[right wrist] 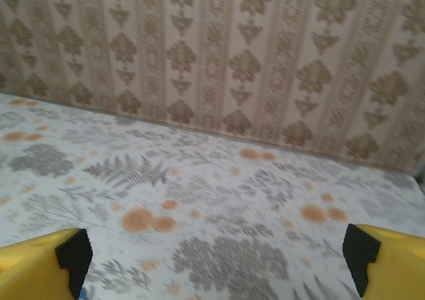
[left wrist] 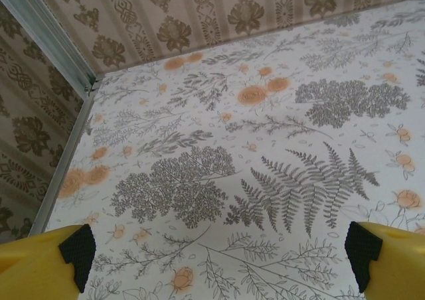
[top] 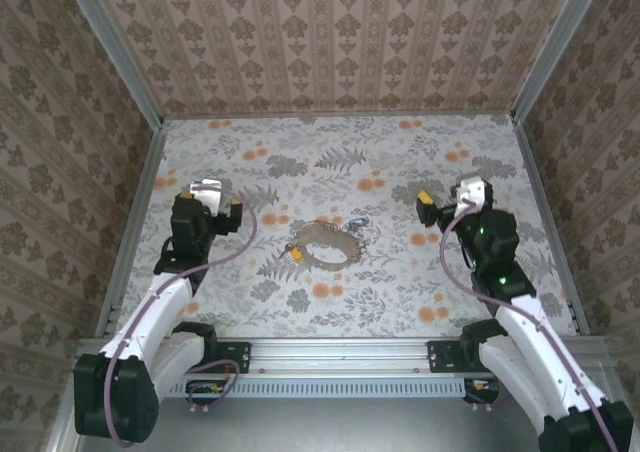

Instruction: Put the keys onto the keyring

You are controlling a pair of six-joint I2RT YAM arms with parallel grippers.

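Note:
The keyring (top: 325,242), a thin brownish-grey loop, lies flat on the floral tabletop midway between the arms. A key with a yellow head (top: 297,255) rests at the loop's near-left edge. A key with a blue head (top: 358,222) rests at its far-right edge. Whether either key is threaded on the loop is too small to tell. My left gripper (top: 216,201) hovers left of the loop, and its yellow pads (left wrist: 40,260) stand wide apart over bare table, so my left gripper (left wrist: 219,260) is open. My right gripper (top: 444,204) hangs to the right, and my right gripper (right wrist: 216,257) is open and holds nothing.
Patterned walls (top: 330,42) close off the table at the back and both sides, with metal corner rails (left wrist: 46,41). Purple cables (top: 245,240) trail along both arms. A metal rail (top: 340,357) runs along the near edge by the arm bases.

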